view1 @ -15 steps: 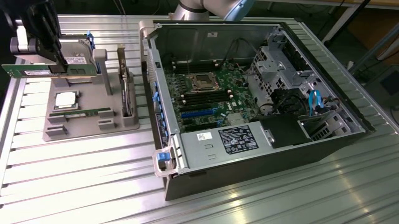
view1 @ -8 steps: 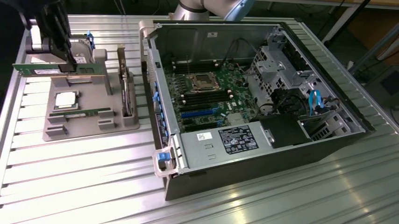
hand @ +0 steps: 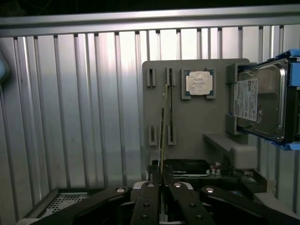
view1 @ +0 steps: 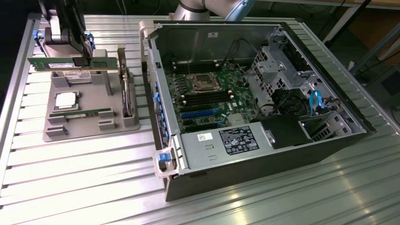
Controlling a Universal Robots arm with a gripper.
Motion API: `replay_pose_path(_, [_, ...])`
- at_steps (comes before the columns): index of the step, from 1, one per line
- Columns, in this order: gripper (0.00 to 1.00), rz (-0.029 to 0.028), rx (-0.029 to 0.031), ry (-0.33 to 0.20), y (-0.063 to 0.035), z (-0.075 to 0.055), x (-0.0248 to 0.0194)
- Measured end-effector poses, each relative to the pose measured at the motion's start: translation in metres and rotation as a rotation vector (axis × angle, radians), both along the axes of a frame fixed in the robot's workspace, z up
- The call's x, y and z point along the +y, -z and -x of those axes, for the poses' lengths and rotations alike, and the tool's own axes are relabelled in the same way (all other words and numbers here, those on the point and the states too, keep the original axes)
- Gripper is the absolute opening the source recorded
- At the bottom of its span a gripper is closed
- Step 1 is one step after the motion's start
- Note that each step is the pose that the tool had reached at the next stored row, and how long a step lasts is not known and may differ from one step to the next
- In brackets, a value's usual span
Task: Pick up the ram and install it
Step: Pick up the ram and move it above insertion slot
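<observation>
Ram, a long thin green circuit-board stick with a white label (view1: pixel 70 63): held level and on edge, clear above the grey moulded holder tray (view1: pixel 87 126) at the exterior view's left. The black two-fingered hand (view1: pixel 80 60) pinches it near mid-length from above, pressing on the flat faces. Judged: this leaves the lower contact edge free. In the wrist view the stick (hand: pixel 162 126) is seen edge-on, running out from the hand (hand: pixel 161 180).

The tray also carries a square silver processor chip (view1: pixel 67 101), a second green stick in a slot (view1: pixel 81 113) and a silver hard drive on edge (view1: pixel 128 93). An open black computer case (view1: pixel 262 168) lies just beside it on the ribbed metal bench (view1: pixel 75 187), with its green motherboard (view1: pixel 206 98) facing up and reachable. Install not yet done.
</observation>
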State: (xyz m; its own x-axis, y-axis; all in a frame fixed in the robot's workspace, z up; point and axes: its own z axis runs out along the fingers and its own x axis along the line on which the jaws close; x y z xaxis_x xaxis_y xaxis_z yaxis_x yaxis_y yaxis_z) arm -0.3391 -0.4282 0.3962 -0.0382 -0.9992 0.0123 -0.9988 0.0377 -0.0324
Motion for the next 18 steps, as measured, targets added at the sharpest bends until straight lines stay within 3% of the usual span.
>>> replay_pose_path(2, [0.13, 0.0000, 0.0000, 0.000, -0.0012, -0.005, 0.0000])
replay_pose_path(4, [0.13, 0.0000, 0.0000, 0.000, -0.0035, -0.019, 0.0000])
replay_pose_path(9, [0.13, 0.0000, 0.0001, 0.000, -0.0039, -0.027, 0.0000])
replay_pose_path(17, [0.13, 0.0000, 0.0028, -0.002, -0.0053, -0.076, 0.0000])
replay_pose_path(18, [0.13, 0.0000, 0.0029, -0.002, -0.0053, -0.076, 0.0000])
